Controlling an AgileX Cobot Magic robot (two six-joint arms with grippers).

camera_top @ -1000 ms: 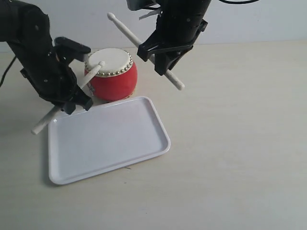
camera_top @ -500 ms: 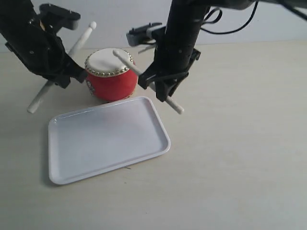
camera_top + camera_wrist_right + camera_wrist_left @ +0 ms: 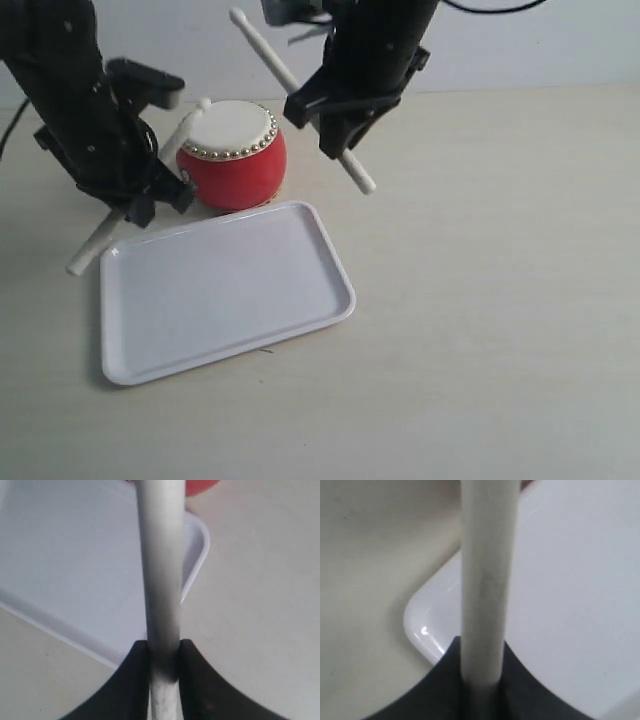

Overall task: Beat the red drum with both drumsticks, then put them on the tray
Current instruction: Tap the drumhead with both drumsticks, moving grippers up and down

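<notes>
Mid-beat: my left tool (image 3: 128, 203) clamps one stick (image 3: 186, 128), bead low by the drum (image 3: 236, 165), itself at 12 o'clock of the tray (image 3: 225, 290); my right tool (image 3: 336, 140) grips the second stick (image 3: 262, 48), cocked high, presumably for the next stroke.

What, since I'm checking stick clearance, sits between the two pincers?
The red drum stands between the left pincer and the right pincer, with the left drumstick reaching over its rim. The exterior view shows this.
</notes>
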